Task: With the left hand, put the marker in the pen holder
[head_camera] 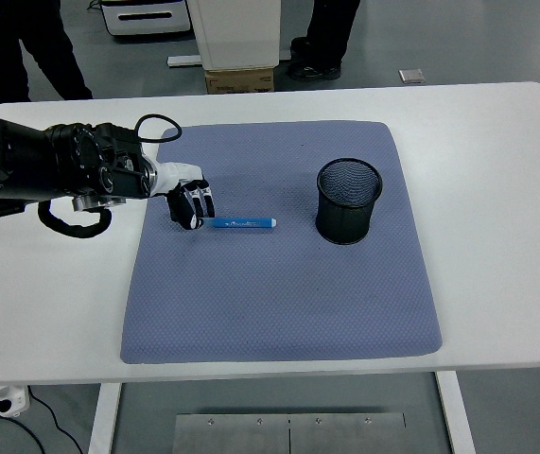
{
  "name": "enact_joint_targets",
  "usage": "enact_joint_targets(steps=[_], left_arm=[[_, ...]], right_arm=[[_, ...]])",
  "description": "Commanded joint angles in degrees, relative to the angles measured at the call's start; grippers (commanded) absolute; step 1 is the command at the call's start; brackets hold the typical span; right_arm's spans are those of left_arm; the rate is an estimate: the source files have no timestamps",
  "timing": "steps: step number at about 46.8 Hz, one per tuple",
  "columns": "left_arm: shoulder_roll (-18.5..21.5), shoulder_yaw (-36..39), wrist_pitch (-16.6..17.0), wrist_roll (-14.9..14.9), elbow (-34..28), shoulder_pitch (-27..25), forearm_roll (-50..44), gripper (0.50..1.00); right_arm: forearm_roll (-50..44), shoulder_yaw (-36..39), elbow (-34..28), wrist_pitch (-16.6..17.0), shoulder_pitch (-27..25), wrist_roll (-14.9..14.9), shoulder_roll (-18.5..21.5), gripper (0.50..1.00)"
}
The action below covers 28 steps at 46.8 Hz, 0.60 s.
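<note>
Lying flat left-to-right, the marker (244, 223) has its left end gripped by the left hand (190, 202).

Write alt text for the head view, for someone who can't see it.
The robot's left hand curls over one end of a blue marker lying flat on a blue-grey mat. An empty black mesh pen holder stands upright to its right.

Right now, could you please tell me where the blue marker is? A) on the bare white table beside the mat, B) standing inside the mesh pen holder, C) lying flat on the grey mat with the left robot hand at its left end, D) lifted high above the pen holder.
C: the blue marker lies flat on the grey mat, the left robot hand at its left end, well left of the mesh pen holder.
</note>
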Motion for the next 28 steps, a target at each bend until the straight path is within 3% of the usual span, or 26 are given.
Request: enact_joint_targets(steps=[1,28], left_arm=[[0.0,0.0,0.0,0.0,0.0,-0.1,0.0,0.500],[0.0,0.0,0.0,0.0,0.0,-0.7,0.0,0.500]], right_arm=[[0.0,0.0,0.0,0.0,0.0,0.0,0.0,1.000],[0.0,0.0,0.0,0.0,0.0,0.0,0.0,1.000]])
